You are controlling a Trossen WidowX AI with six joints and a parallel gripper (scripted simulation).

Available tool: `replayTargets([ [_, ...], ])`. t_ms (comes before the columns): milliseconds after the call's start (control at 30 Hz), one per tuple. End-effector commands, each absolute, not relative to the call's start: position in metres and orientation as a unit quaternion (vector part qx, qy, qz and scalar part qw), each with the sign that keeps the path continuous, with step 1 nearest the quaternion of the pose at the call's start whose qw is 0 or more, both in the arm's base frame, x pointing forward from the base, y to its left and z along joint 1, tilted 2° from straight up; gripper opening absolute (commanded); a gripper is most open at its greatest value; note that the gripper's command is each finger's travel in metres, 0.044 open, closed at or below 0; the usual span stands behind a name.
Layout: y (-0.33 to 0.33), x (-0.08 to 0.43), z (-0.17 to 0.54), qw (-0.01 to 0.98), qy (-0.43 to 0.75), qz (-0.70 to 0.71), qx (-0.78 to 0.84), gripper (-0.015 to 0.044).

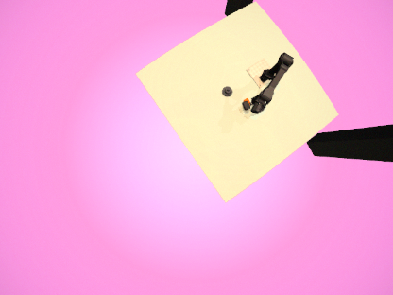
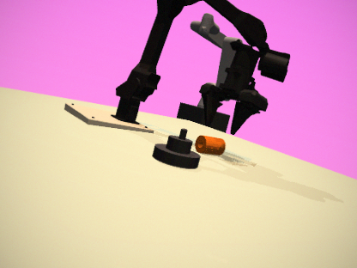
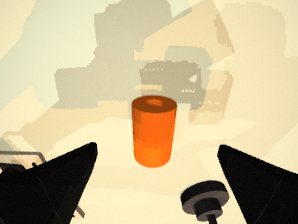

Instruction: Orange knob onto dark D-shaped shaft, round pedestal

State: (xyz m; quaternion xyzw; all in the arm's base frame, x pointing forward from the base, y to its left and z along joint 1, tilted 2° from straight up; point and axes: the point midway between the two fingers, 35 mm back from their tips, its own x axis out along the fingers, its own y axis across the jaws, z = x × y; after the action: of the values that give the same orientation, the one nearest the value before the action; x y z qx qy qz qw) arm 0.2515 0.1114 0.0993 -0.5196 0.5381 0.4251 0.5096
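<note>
The orange knob (image 2: 211, 145) (image 3: 153, 132) lies on its side on the table. One end with a hole shows in the exterior view and in the wrist view. The dark round pedestal (image 1: 227, 92) (image 2: 176, 157) (image 3: 204, 198) stands upright a short way from the knob, with the thin shaft (image 2: 184, 133) (image 3: 213, 219) rising from its middle. The shaft's flat side cannot be made out. My gripper (image 2: 221, 129) (image 3: 158, 149) is open and empty, pointing down above the knob. In the wrist view the knob appears between the two fingertips, below them and untouched.
The arm's base stands on a pale plate (image 1: 254, 70) (image 2: 96, 119) on the pale table (image 1: 198, 113) (image 2: 107, 185). A grey arm-like form (image 2: 226, 64) stands behind the gripper in the exterior view. Dark beams (image 1: 354, 144) lie beyond the table edge. Shadows cross the table around the knob.
</note>
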Motion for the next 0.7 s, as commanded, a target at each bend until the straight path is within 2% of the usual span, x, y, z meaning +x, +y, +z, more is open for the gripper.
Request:
replayTargets([
  [0, 0.111, 0.250, 0.088, 0.503, 0.543, 0.430, -0.517, 0.0440],
  [667, 0.112, 0.252, 0.056, 0.503, 0.543, 0.430, -0.517, 0.0440],
])
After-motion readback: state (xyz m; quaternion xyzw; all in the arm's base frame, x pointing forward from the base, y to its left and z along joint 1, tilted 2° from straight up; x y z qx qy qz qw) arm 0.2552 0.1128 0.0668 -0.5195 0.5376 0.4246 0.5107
